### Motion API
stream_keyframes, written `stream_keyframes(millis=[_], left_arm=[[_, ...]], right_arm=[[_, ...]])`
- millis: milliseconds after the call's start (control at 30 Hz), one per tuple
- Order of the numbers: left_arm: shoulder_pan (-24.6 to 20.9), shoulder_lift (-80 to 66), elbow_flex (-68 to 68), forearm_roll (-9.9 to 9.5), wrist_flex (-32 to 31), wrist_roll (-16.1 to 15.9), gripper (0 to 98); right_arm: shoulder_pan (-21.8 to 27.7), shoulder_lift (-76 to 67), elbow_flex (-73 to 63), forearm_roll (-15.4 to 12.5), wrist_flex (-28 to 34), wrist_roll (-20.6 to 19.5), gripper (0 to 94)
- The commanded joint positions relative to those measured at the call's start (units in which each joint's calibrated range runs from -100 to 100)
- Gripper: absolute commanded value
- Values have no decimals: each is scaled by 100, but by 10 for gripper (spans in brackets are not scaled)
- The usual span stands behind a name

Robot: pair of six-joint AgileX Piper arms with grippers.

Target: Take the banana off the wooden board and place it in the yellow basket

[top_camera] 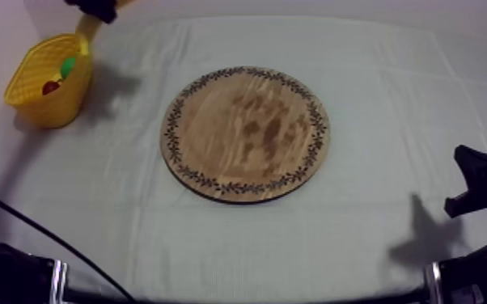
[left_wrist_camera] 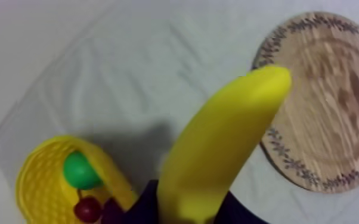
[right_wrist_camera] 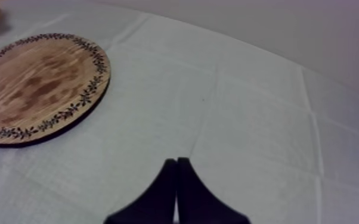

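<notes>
**Banana held over the basket rim, release not yet safe**

Banana sits in my left jaws, which are closed round its near end, so most of its length sticks out free beyond them. From above, the left arm comes in at the far left corner of the desk. The banana's yellow end hangs right at the far rim of the yellow basket. My left wrist camera shows the free tip pointing away towards the round wooden board, not into the basket. The board carries no fruit, so I judge the pick done and the drop-off the step in hand.

The basket already holds a round green fruit and a small red fruit, which leaves plenty of room.

My right jaws lie together as a narrow wedge, holding nothing, low over the cloth beside the board. The right arm sits at rest, well apart from the work.

What could go wrong:
- If I let go here, the long free end may land on the rim and the banana may tumble onto the cloth.
- The basket looks light, and a knock from the banana or my jaws could tip it and spill the two fruits.
- With the hold at one end only, the banana may swing or slip as I turn it.
</notes>
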State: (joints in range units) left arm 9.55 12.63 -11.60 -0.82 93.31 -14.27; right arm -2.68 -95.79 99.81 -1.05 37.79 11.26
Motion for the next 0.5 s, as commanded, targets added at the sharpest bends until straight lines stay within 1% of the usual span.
stream_keyframes(millis=[0, 167, 333, 367, 467], left_arm=[[-442, -85, -50, 24, -11, -16, 89], [-945, -60, -264, 80, -13, -100, 118], [-1268, 138, -432, 148, -22, -180, 175], [-1312, 181, -443, 157, -26, -198, 195], [-1407, 275, -403, 168, -61, -275, 317]], right_arm=[[0, 3, -3, 0, 3, 0, 2], [0, 3, -3, 0, 3, 0, 2], [0, 3, -3, 0, 3, 0, 2], [0, 3, -3, 0, 3, 0, 2], [0, 3, -3, 0, 3, 0, 2]])
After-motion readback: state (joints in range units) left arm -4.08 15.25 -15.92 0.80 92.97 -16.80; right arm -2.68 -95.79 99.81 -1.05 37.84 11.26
